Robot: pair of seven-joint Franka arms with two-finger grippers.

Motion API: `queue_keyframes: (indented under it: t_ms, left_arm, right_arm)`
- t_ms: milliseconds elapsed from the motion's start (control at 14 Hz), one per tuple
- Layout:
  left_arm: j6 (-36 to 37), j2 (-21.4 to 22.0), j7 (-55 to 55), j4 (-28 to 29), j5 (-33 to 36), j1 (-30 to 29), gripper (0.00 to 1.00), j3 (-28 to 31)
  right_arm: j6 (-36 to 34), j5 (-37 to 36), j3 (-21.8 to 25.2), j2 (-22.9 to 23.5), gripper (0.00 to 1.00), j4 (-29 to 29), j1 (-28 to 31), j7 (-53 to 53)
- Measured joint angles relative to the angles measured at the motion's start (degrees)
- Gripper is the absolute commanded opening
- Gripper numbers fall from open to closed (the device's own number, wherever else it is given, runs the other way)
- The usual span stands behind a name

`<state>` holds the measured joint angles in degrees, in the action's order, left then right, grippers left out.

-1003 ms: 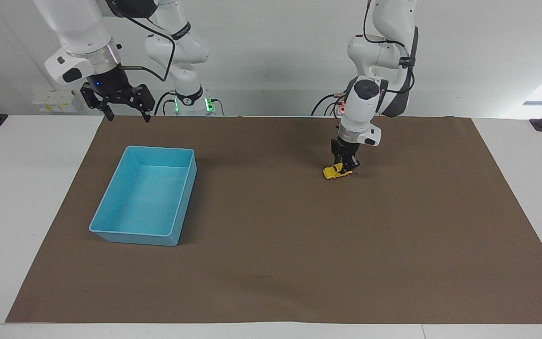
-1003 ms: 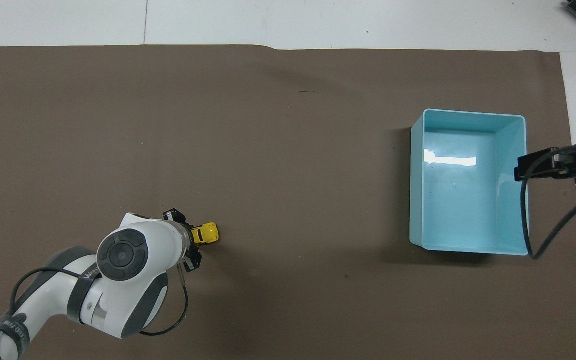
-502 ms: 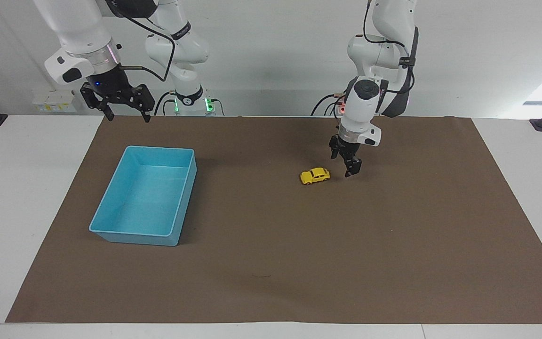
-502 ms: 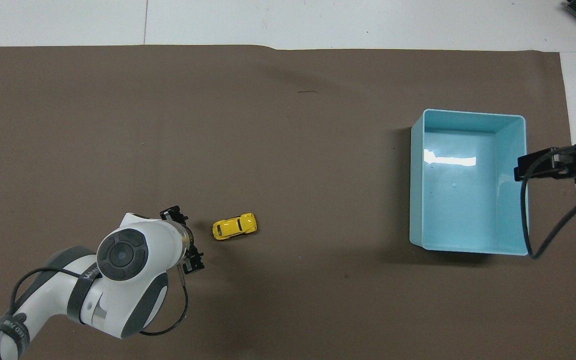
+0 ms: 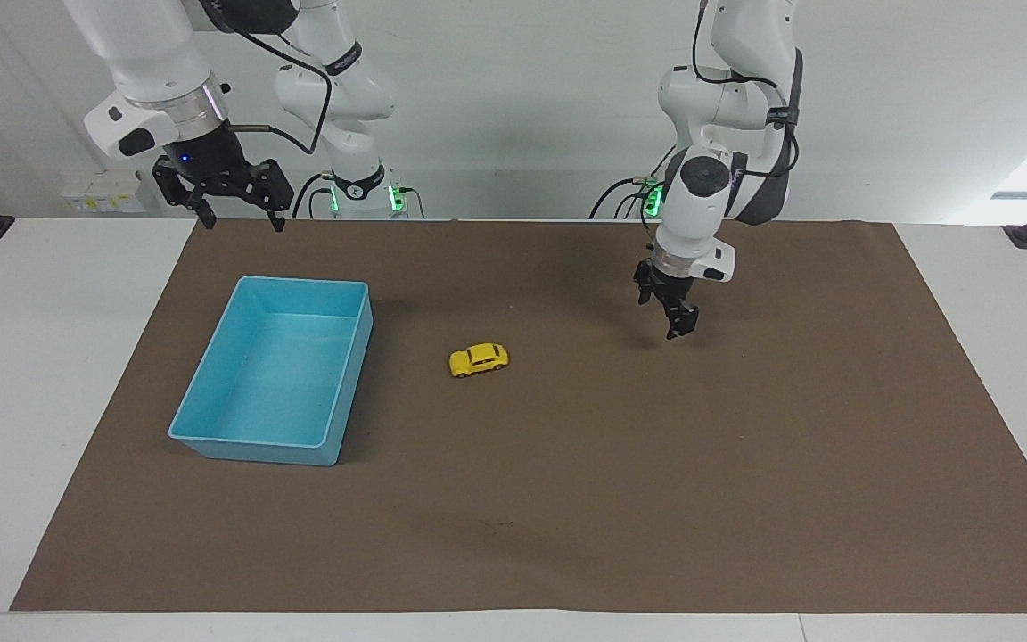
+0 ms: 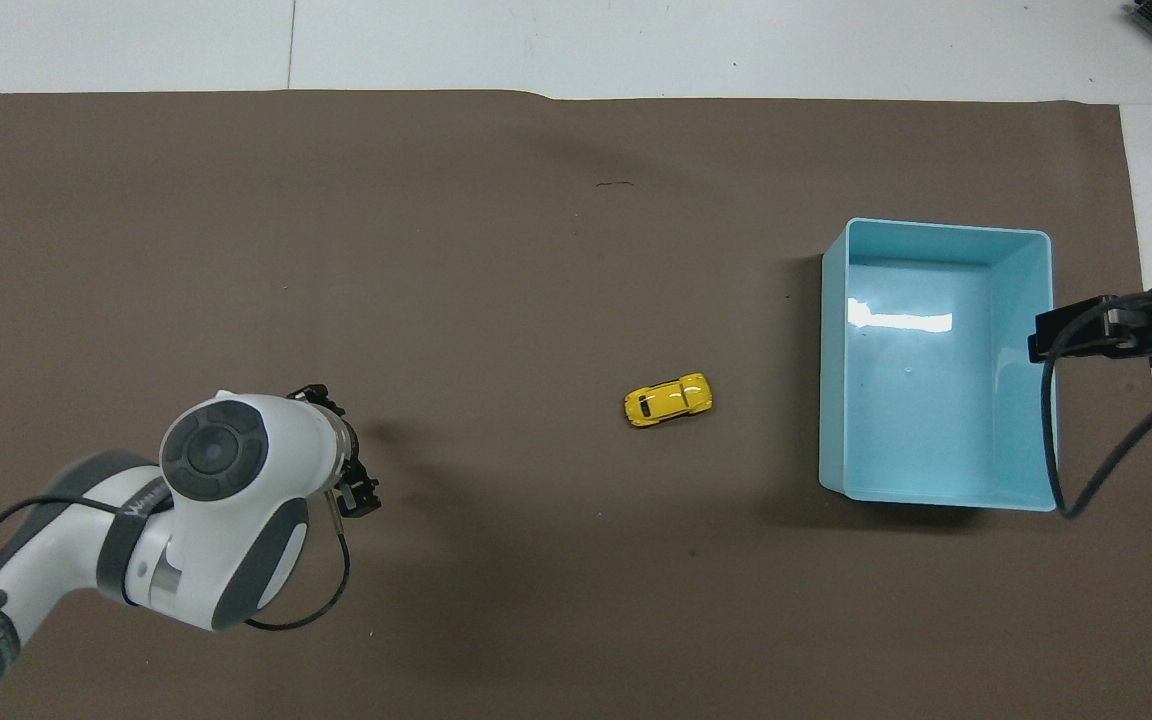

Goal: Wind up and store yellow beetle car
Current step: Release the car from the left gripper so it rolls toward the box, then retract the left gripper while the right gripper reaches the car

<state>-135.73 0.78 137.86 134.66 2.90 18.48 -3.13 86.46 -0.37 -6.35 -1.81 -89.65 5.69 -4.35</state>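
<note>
The yellow beetle car (image 5: 478,359) stands on its wheels on the brown mat, free of both grippers, between my left gripper and the light-blue bin (image 5: 255,451). In the overhead view the car (image 6: 668,400) is a short way from the bin's (image 6: 833,370) side wall. My left gripper (image 5: 667,309) is open and empty, raised a little over the mat toward the left arm's end of the table; it also shows in the overhead view (image 6: 341,447). My right gripper (image 5: 242,212) is open and empty, high over the bin's edge nearest the robots, and the arm waits.
The brown mat (image 5: 656,499) covers most of the white table. The bin is empty inside. A black cable (image 6: 1096,450) of the right arm hangs over the bin's edge in the overhead view.
My left gripper let go of the car and lifted back toward the left arm's end. The car rolled across the mat toward the bin.
</note>
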Motion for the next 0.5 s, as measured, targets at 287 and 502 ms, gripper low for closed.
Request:
queue_keyframes:
  t_ms: [287,502]
  left_arm:
    - [1.9,-2.2,-0.6,-4.7,0.4,-1.8,1.0,0.3]
    - [3.5,-2.2,-2.8,-7.2,0.4,-1.8,1.0,0.0]
  right_arm:
    - [0.0,0.0,0.0,0.0,1.0,0.0,0.0,0.0]
    - [0.0,0.0,0.0,0.0,1.0,0.0,0.0,0.0]
